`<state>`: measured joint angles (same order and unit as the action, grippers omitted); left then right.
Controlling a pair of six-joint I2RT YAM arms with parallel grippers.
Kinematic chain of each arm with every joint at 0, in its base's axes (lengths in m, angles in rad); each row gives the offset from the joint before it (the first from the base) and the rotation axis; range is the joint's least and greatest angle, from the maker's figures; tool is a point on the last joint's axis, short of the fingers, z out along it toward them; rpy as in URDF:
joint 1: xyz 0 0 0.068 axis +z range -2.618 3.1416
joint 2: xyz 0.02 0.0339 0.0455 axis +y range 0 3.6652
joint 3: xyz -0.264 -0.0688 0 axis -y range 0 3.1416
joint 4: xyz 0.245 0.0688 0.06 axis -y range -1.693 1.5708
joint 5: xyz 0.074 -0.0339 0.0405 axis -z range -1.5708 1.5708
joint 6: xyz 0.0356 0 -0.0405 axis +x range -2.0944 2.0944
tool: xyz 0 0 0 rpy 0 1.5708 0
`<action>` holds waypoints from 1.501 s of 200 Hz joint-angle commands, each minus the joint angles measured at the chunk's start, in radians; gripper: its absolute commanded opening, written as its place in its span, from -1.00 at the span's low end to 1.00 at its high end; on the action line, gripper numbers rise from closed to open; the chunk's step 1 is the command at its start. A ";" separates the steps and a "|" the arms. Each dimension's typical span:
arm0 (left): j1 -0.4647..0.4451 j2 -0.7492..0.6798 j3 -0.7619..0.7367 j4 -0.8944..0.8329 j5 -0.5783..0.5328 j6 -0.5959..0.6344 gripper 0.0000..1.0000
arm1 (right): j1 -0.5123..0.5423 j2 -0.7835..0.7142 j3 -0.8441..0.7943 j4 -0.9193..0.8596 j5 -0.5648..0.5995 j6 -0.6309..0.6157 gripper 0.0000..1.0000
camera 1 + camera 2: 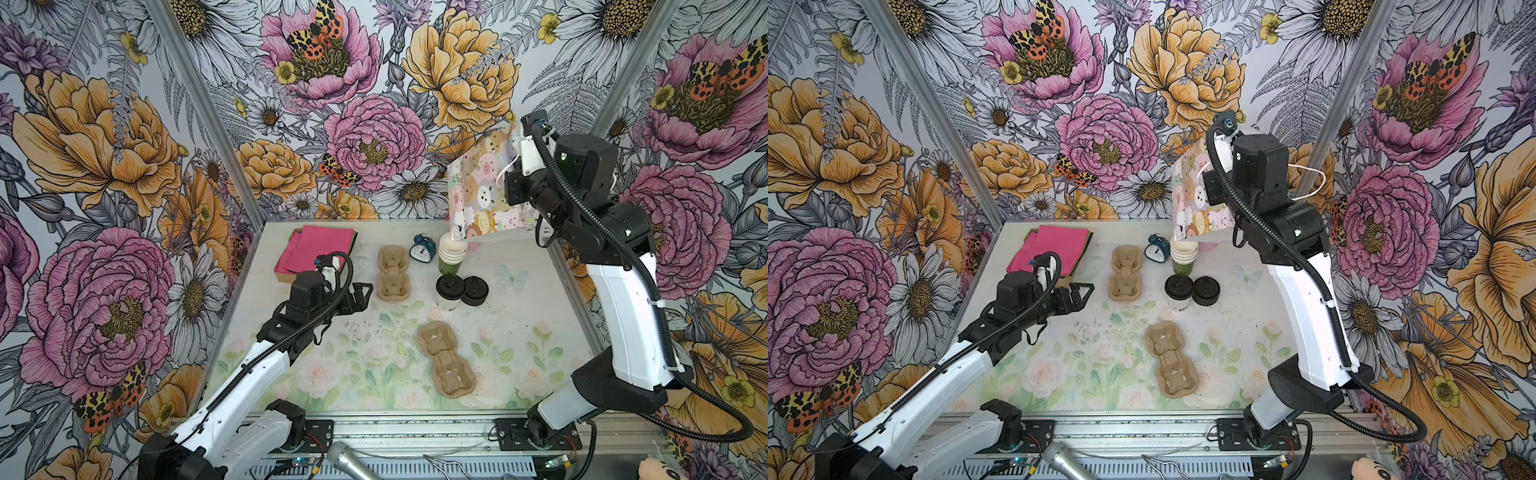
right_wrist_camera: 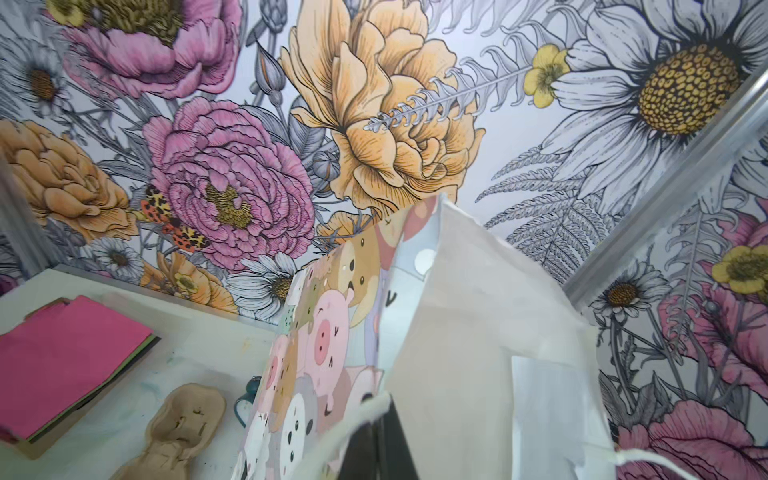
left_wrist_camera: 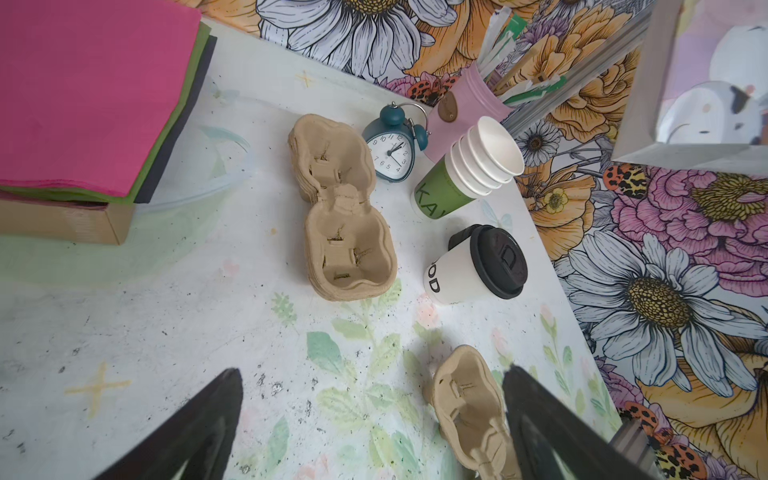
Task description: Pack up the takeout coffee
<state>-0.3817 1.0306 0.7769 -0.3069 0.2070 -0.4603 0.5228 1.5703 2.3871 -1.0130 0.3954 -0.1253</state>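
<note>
Left wrist view: white paper coffee cup [image 3: 451, 272] with a round black plastic lid, upright on the table [image 3: 145, 316]. Printed letters "OD" are legible on its wall; the rest of the word is turned away. In a top view it stands right of centre [image 1: 450, 305], just beside a squat pile of black lids [image 1: 475, 289]; whether they touch, cannot tell.

Behind it: stack of nested white paper cups [image 3: 478, 166], bottom one green, lettered "KA". Teal twin-bell alarm clock [image 3: 390, 147] sits next to that stack.

Two moulded brown pulp cup carriers: far carrier [image 1: 393, 272] left of the cup, near carrier [image 1: 446, 359] in front of it, with open table between them.

Arm states: left pincer [image 1: 365, 296] spread wide, empty, held above the table left of the far carrier, well apart from the cup; right pincer [image 2: 382, 415] pressed together on the rim of a glossy cartoon-animal gift bag [image 1: 478, 195], raised over the table's far right part.
</note>
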 commanded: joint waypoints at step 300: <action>0.115 1.007 0.691 -0.105 -0.151 0.209 -0.91 | 0.259 -0.222 -0.375 0.044 -0.034 0.186 -1.00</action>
<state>-0.3099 2.0014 1.4040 -0.4164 0.0765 -0.2832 0.7551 1.3651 2.0235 -0.9936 0.3763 0.0166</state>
